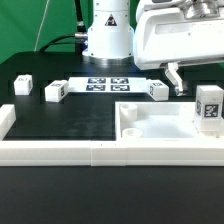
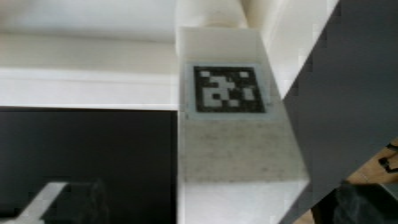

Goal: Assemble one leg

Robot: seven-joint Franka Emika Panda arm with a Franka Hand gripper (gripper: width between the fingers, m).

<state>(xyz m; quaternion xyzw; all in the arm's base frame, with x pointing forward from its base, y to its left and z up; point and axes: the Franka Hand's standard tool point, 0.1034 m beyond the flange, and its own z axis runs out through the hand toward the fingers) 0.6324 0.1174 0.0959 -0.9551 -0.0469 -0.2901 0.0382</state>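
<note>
Misalignment is looking like the main danger: the leg [image 1: 208, 108] is standing upright at a corner of the tray-like part [image 1: 150, 128] on the exterior view's right, its tag showing near the middle of the wrist view, while the gripper [image 1: 176, 80] is hanging near it, and I cannot tell how wide its fingers are standing. If they are closing off-centre, the leg is likely toppling or twisting out of the grasp.
</note>
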